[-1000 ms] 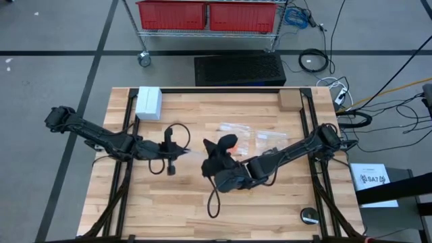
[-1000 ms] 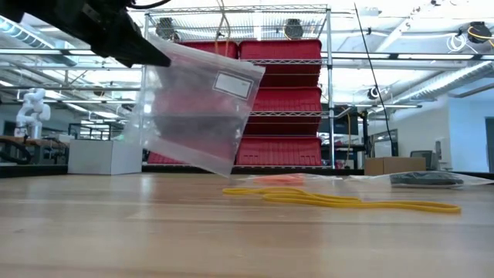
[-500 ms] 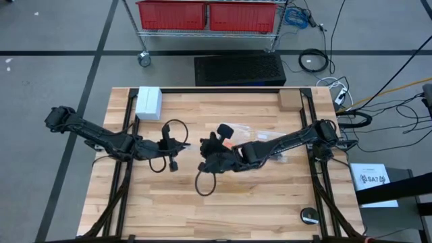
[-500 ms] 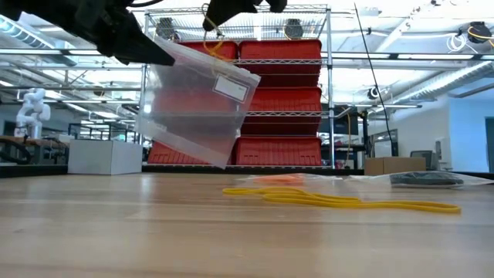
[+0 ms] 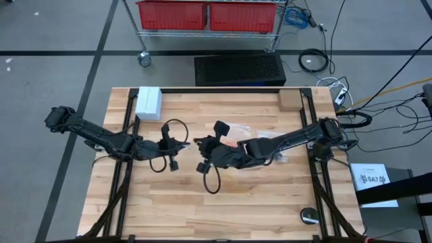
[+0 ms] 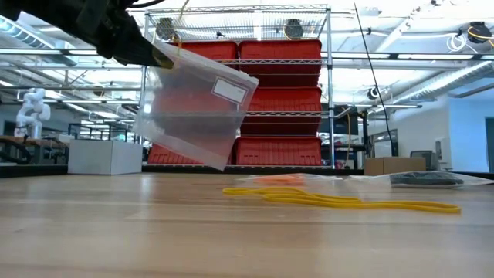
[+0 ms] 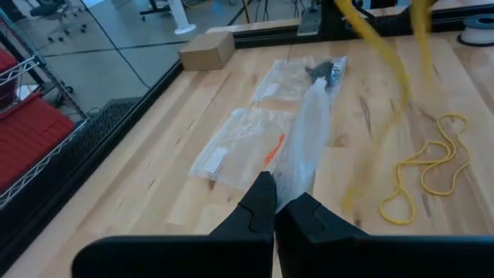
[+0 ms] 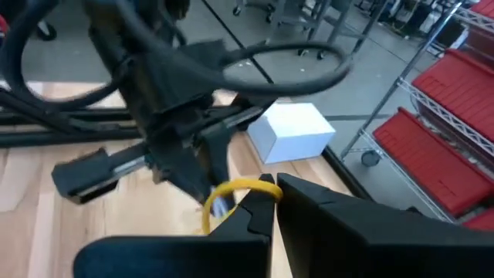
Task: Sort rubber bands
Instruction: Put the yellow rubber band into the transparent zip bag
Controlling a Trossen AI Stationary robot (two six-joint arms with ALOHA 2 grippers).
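- A yellow rubber band (image 8: 231, 193) is pinched between the closed fingers of the right gripper (image 8: 270, 189), above the middle of the tabletop (image 5: 223, 209).
- In the left wrist view this band shows as a blurred yellow streak (image 7: 390, 62) hanging just beside the held bag.
- More yellow rubber bands (image 6: 340, 201) lie loose on the wood — a tangle of thin loops, also seen in the left wrist view (image 7: 428, 166).
- A small orange rubber band (image 7: 272, 148) sits inside a flat clear bag (image 7: 231, 147) lying on the tabletop.
- Another flat bag (image 7: 309, 77) farther along holds something dark, too small to identify.
- The left gripper (image 7: 274, 197) is closed on the edge of a clear zip bag (image 6: 197, 108) with a white label; the bag hangs tilted in the air above the tabletop.
- From above, the left gripper (image 5: 182, 143) and the right gripper (image 5: 200, 144) are just beside each other near the table's centre.
- A white box (image 5: 148, 102) stands near the far left corner of the tabletop, and a small cardboard box (image 5: 289, 100) near the far right corner.
- A small round black object (image 5: 310, 216) rests near the front right corner.
- Red bins (image 6: 282, 96) fill a wire shelf beyond the table.
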